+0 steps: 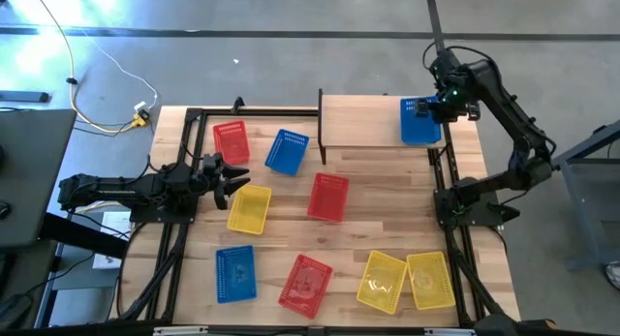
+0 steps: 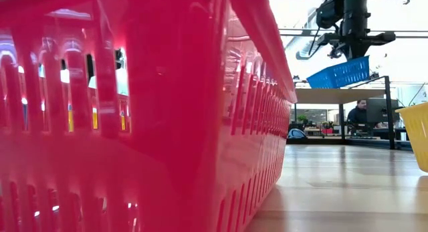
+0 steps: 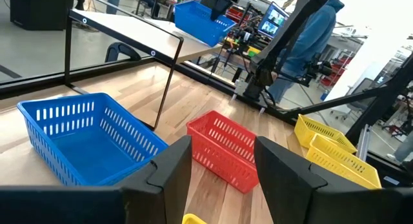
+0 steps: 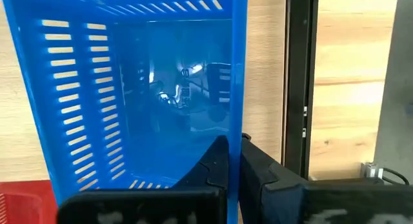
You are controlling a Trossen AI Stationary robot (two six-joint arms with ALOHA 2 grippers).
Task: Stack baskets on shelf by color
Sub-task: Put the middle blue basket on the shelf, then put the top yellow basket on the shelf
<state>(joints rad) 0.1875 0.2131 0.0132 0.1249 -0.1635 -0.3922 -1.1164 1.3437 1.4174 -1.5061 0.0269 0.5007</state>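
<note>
1. Baskets lie scattered over the table (image 1: 387, 171); nearest the front edge are a blue basket (image 1: 235, 273), a red basket (image 1: 306, 282) and two yellow baskets (image 1: 382, 280) (image 1: 430, 280) touching each other.
2. Seen level with the tabletop, one red basket sits right against the lens and fills most of that view (image 2: 134, 125); a yellow one shows at its edge (image 2: 418, 135).
3. Mid-table, a third yellow basket (image 1: 249, 208) lies just in front of the left gripper (image 1: 235, 173), and a red basket (image 1: 328, 197) sits near the centre.
4. The left gripper hangs low over the table's left side, its fingers (image 3: 171, 169) spread apart with nothing between them.
5. Farther back, a red basket (image 1: 231, 140) and a blue basket (image 1: 287, 150) lie side by side, just left of the shelf (image 1: 363, 118).
6. The shelf stands at the far edge of the table, its plank top bare on the left half.
7. The right gripper (image 4: 233, 162) is pressed together on the rim of a third blue basket (image 1: 419, 121), pinching its wall.
8. That basket is down at the shelf's right end, its bottom at the plank in the level view (image 2: 340, 73).
9. A person (image 2: 358, 115) sits in the room beyond the table.
</note>
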